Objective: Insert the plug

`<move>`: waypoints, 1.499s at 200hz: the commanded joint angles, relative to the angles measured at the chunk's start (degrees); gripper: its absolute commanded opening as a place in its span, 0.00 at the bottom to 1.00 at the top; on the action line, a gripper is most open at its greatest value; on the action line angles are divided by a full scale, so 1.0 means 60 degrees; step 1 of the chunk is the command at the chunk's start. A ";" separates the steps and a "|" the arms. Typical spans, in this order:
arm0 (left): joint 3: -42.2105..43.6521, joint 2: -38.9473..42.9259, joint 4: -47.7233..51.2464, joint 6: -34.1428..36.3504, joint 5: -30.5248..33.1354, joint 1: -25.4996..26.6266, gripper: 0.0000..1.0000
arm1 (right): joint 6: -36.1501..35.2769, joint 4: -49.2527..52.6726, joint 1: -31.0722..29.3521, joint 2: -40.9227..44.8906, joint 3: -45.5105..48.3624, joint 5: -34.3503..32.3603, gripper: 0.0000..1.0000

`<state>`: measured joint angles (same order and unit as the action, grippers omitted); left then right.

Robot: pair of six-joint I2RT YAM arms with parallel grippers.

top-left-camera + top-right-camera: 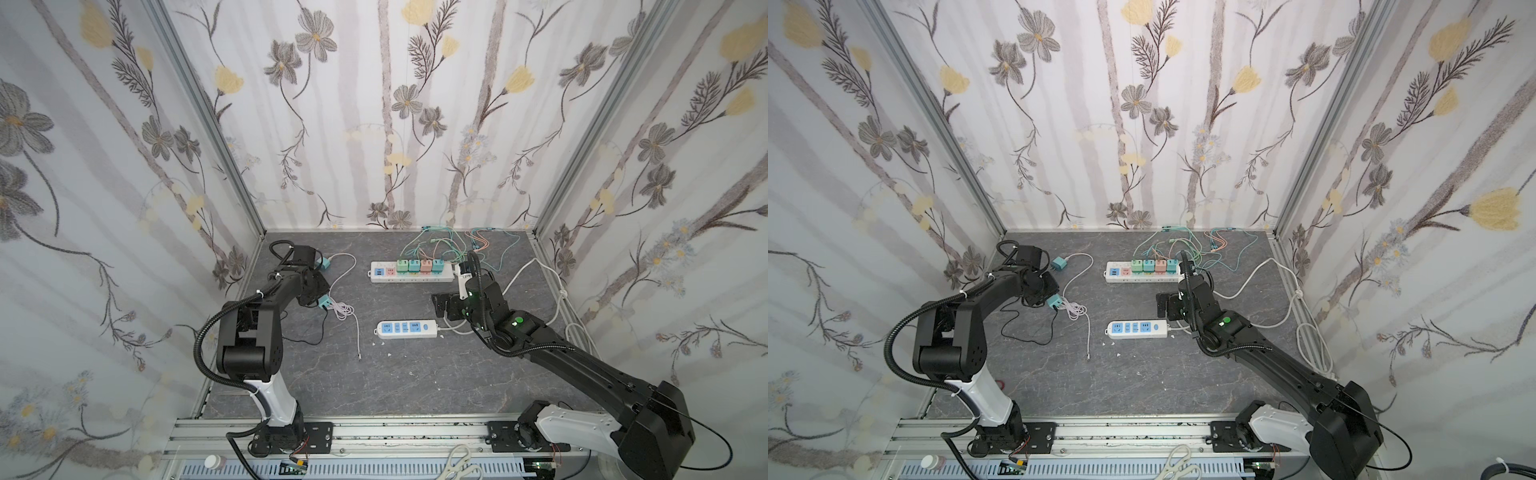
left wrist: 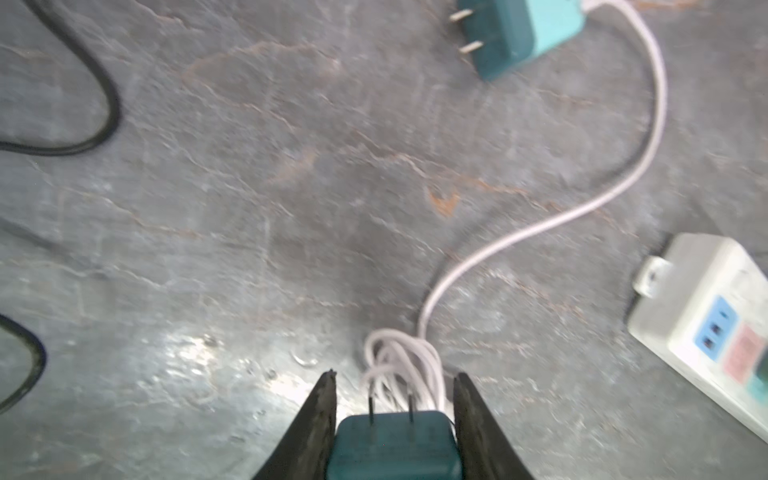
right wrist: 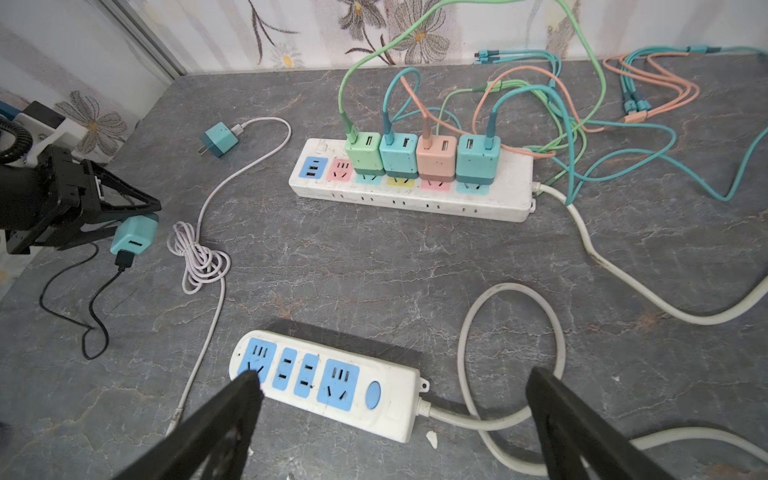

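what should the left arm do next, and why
Probably swing the left gripper, shut on the teal charger with prongs showing ahead, toward the short power strip: its sockets are all free and the open right gripper hovers over it.

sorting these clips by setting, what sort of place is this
Probably a staged robot test booth, not a real room: flowered wallpaper panels box in a grey tabletop, two robot arms are mounted on a metal rail at its front, and power strips lie on it.
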<state>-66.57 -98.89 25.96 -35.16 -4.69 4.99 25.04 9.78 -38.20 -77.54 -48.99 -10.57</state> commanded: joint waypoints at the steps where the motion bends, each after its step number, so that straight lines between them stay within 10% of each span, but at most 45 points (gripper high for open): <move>1: 0.0285 0.0623 -0.0695 -0.0845 0.0323 0.0553 0.26 | 0.1425 -0.1193 -0.0021 -0.0422 -0.0045 0.0473 0.99; 112: 0.0212 0.1401 -0.2531 -0.2950 0.0388 0.3797 0.28 | 0.3079 -0.6628 -0.1502 -0.2746 0.0263 0.1221 0.95; 188: 0.0428 0.1714 -0.3130 -0.4159 0.0600 0.3987 0.28 | 0.3716 -1.1041 -0.2028 -0.4944 0.0614 0.0987 0.76; 300: 0.1121 0.2215 -0.3950 -0.5203 0.0727 0.3987 0.29 | 0.3530 -1.2602 -0.2101 -0.6497 -0.0063 0.0425 0.57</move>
<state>-60.25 -85.89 5.65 -64.77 -0.27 28.93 46.96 -62.78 -50.76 -115.94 -48.14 -8.47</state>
